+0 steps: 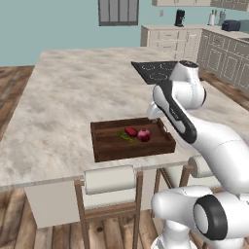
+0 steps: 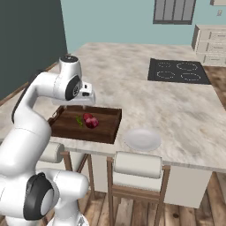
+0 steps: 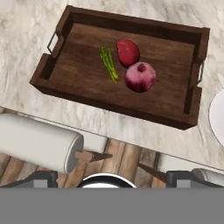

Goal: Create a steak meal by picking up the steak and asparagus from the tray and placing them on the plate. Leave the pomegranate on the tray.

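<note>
The dark wooden tray [image 1: 104,148] [image 2: 108,130] [image 3: 78,83] lies near the counter's front edge. On it sit the flat red steak [image 3: 128,52] [image 1: 131,131], the round crimson pomegranate [image 3: 140,77] [image 1: 144,135] [image 2: 92,122] touching it, and the thin green asparagus [image 3: 108,62] [image 1: 125,137] just beside the steak. The white plate [image 2: 142,139] [image 3: 217,116] rests on the counter next to the tray. My gripper [image 2: 73,106] [image 3: 109,178] hovers above the tray, open, fingertips [image 3: 41,178] wide apart with nothing between them.
Two stools with white padded backs [image 1: 109,179] [image 2: 137,165] stand against the counter's front edge, one also showing as a white roll [image 3: 39,142]. A black cooktop [image 1: 155,70] [image 2: 178,70] lies further back on the marble counter [image 2: 185,110].
</note>
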